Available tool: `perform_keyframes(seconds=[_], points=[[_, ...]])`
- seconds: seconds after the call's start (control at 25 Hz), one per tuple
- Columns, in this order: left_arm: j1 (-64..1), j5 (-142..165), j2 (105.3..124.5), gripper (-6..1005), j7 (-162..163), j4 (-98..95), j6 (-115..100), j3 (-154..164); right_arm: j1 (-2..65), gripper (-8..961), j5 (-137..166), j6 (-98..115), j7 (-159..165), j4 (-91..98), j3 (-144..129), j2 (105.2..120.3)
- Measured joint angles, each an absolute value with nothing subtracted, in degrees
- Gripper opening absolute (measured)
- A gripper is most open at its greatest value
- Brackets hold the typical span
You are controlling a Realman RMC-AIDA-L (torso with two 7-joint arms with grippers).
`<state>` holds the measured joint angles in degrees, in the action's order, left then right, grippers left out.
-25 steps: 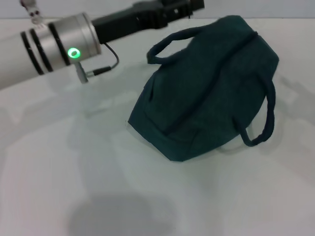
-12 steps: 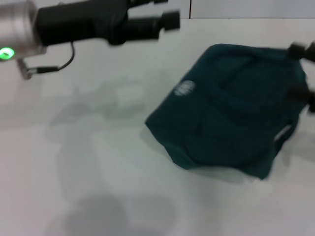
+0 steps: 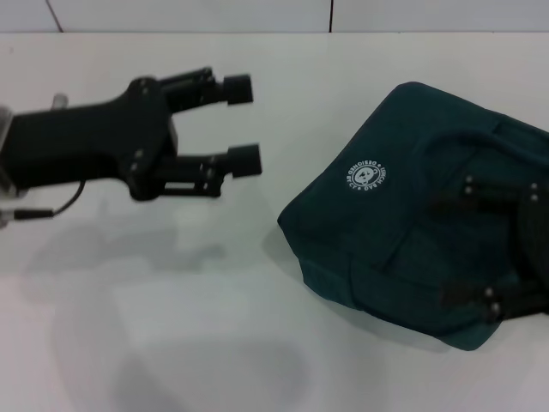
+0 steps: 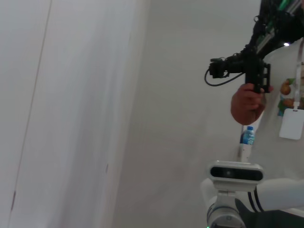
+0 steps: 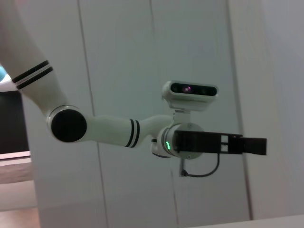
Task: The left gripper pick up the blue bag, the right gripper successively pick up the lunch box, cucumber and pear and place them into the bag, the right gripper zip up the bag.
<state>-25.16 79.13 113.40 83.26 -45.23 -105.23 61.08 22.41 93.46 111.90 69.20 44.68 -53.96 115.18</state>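
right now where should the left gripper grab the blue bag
Probably the looped handle lying across the upper face of the blue bag. It is the one raised, narrow part. The left gripper, open and apart from the bag on its left, would do best coming down from above.

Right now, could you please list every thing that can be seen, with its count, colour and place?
dark teal-blue fabric bag: one, with a round white logo, lying on the table's right side, closed, two dark handles on top.
white table: one, bearing the bag.
person's hand: one, in the left wrist view, holding a black device with a cable.
left gripper: one, black, open, above the table left of the bag, apart from it.
right gripper: one, black, open, above the right side of the bag.
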Motion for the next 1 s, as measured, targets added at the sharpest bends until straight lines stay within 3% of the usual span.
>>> perform_keyframes(seconds=[0.36, 1.0], points=[[-21.2, 81.1, 114.5, 881, 78.3, -44.8, -108.6, 61.1, 22.4, 872, 93.4, 111.6, 68.7, 44.4, -56.9, 115.26], [-20.8, 86.7, 114.82, 881, 77.6, -43.4, -109.4, 61.2, 22.9, 872, 92.7, 111.1, 67.9, 42.1, -56.9, 115.35]])
